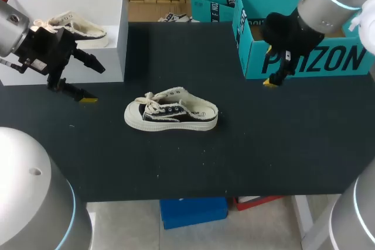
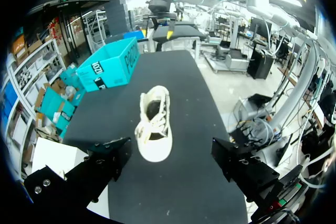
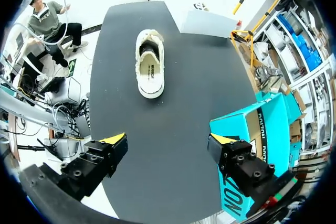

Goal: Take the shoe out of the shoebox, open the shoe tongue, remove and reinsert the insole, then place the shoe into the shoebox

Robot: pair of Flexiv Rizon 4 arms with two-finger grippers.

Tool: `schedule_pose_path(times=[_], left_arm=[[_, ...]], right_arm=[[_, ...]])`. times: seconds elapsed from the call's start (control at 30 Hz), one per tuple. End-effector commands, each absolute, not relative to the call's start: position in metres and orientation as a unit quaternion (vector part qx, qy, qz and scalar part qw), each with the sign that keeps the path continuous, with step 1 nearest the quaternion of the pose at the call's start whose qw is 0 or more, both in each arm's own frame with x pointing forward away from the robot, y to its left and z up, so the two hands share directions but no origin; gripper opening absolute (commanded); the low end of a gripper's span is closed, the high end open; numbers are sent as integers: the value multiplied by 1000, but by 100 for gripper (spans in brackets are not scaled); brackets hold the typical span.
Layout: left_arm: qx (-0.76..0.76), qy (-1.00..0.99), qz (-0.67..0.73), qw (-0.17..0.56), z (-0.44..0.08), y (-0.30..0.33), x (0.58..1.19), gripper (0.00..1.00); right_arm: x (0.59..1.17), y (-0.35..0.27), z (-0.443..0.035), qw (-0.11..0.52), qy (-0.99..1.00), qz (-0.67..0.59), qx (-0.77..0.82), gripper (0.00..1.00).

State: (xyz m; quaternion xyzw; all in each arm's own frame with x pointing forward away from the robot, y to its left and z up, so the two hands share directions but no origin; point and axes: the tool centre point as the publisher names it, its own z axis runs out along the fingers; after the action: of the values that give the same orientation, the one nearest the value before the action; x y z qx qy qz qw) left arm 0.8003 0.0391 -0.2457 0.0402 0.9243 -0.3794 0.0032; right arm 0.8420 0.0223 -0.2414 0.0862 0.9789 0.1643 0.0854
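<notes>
Two claws, left (image 2: 170,157) and right (image 3: 168,141), hang released, well apart from the shoe (image 1: 171,111) standing on the surface (image 1: 263,144) between them, so pin its toe (image 1: 133,119) with your left claw and lift the tongue (image 1: 166,105) with your right.

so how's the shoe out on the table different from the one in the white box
The loose shoe shows black side panels; the boxed shoe shows black on its side too. The loose shoe lies on the black table; the boxed shoe sits inside the white shoebox. Both have cream laces.
</notes>
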Motion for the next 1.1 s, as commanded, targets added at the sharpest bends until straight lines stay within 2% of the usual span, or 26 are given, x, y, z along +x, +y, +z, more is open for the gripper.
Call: schedule_pose_path(times=[0.03, 0.4, 0.97, 1.03, 1.1], left_arm=[[40, 924, -379, 6, -247, 39, 800, 100], [40, 924, -379, 6, -247, 39, 800, 100], [40, 924, -379, 6, -247, 39, 800, 100], [40, 924, -379, 6, -247, 39, 800, 100], [40, 924, -379, 6, -247, 39, 800, 100]], right_arm=[[831, 34, -253, 107, 967, 215, 82, 100], [821, 97, -275, 124, 951, 282, 41, 100], [821, 97, -275, 124, 951, 282, 41, 100], [822, 96, -278, 133, 930, 339, 55, 100], [824, 97, -282, 121, 937, 322, 58, 100]])
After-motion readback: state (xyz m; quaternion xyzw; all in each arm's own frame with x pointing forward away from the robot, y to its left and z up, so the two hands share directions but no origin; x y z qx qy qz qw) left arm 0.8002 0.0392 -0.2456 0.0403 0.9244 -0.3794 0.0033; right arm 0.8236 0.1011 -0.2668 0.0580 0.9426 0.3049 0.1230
